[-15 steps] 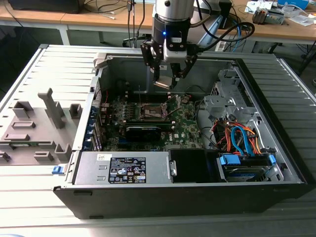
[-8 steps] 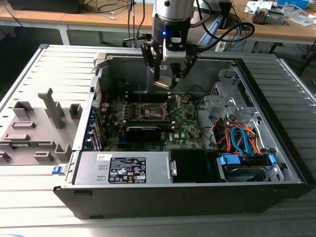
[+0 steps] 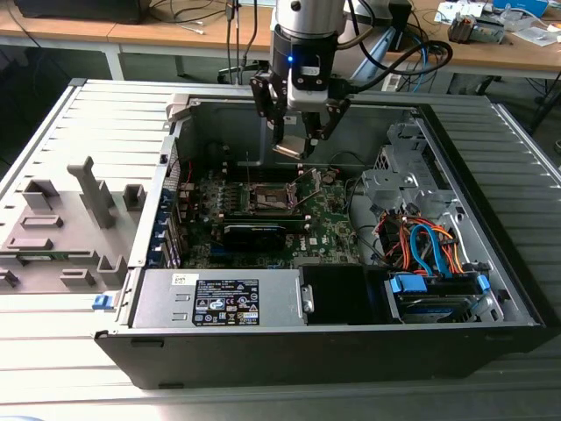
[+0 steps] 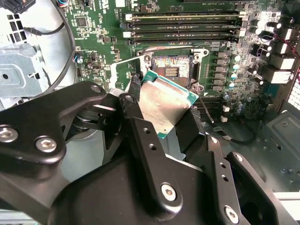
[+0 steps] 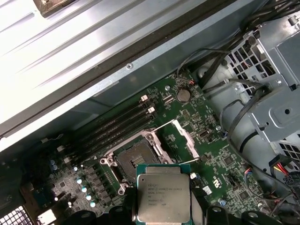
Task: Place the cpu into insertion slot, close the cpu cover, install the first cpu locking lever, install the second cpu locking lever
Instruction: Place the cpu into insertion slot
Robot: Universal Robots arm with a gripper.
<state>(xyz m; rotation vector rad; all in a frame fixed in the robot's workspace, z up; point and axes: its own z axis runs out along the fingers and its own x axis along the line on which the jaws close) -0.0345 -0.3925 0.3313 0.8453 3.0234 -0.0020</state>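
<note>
Overhead, the gripper [image 3: 291, 142] is clamping the cpu [image 5: 163, 199] by its edges, hovering above the open insertion slot [image 5: 133, 161], the cpu cover [image 5: 186, 136] standing raised beside it.

A ribbed grey metal counter [image 3: 61, 368] carries the open computer case [image 3: 307, 355] and spreads out on every side of it. Beyond the case's far wall runs a row of light wooden desks [image 3: 79, 35] on white legs [image 3: 114, 61], strewn with cables [image 3: 188, 13]; the space beneath them is dark. Beside the case, toward the exterior view's left, grey plastic holders [image 3: 53, 228] stand on the counter. The light is even.
</note>
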